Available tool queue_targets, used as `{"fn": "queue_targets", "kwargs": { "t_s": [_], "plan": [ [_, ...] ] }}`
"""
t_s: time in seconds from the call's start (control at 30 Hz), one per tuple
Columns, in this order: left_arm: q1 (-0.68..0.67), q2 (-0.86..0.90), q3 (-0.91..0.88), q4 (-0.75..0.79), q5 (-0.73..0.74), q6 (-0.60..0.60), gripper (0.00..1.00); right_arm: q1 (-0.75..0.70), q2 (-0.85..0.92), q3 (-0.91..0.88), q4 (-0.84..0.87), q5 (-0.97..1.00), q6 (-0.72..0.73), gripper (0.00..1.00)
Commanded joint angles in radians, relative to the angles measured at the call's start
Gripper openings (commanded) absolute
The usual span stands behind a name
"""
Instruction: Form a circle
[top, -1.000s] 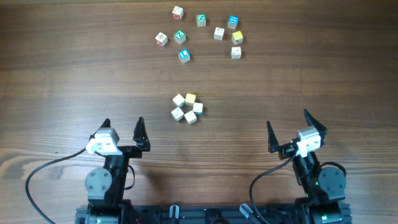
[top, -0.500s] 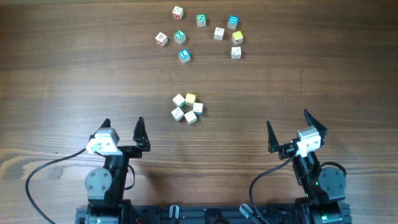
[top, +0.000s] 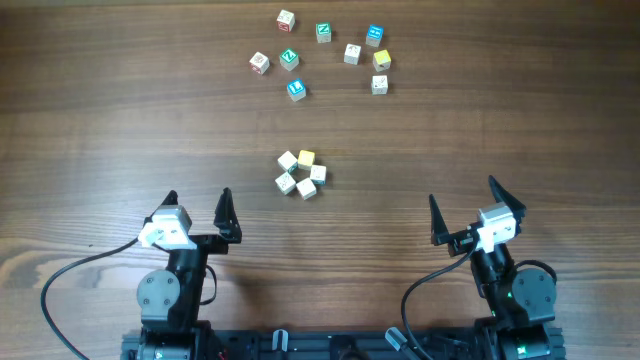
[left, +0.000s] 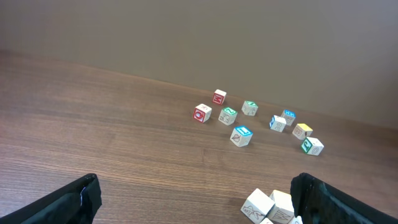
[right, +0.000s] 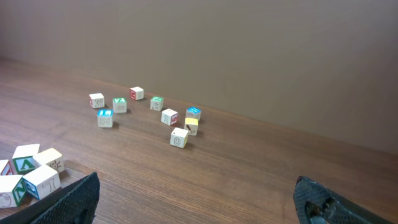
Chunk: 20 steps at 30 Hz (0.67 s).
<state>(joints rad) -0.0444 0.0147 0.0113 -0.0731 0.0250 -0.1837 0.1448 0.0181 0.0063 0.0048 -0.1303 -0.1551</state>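
Observation:
The circle (top: 317, 173) is a tight ring of small cubes at mid-table, white ones plus a yellow cube (top: 306, 158). My left gripper (top: 197, 196) rests near the front edge, left of and nearer than the ring, open and empty. My right gripper (top: 462, 192) rests at the front right, also open and empty. In the left wrist view the ring's cubes (left: 270, 204) sit low, just inside the right finger (left: 323, 199). In the right wrist view they (right: 31, 171) lie at the far left, beyond the left finger (right: 71, 202).
A loose scatter of several letter cubes lies at the far side, among them a teal-faced one (top: 323, 32), a blue one (top: 295, 89) and a yellow one (top: 381, 60). Bare wooden tabletop (top: 120, 130) lies between the scatter and the ring.

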Motion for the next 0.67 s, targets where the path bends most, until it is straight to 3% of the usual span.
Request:
{"fn": "queue_targets", "kwargs": {
  "t_s": [0.0, 0.63],
  "plan": [
    [-0.004, -0.008, -0.005, -0.003, 0.005, 0.02, 1.0, -0.002, -0.013, -0.001, 0.002, 0.006, 0.0, 1.0],
    [-0.004, -0.008, -0.005, -0.003, 0.005, 0.02, 1.0, -0.002, -0.013, -0.001, 0.003, 0.005, 0.0, 1.0]
  ]
}}
